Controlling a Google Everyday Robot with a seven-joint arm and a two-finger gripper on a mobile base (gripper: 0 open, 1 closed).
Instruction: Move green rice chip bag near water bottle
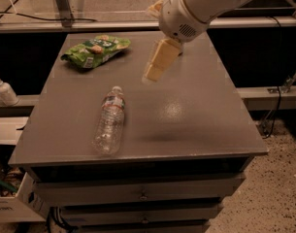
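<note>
One soap bottle [3,89] off-table left, green rice chip bag [95,50] and water bottle [110,123] apart, open gripper [153,73] above table [201,120]

Lab-like workspace: grey drawer cabinet [138,193], speckled floor [276,193], cables [279,89], hand [159,62] above its top.

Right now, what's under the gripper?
The gripper hangs over the table, mid-back. Below it only tabletop shows; the green rice chip bag and water bottle lie apart from it. The arm hides part of the far edge.
</note>
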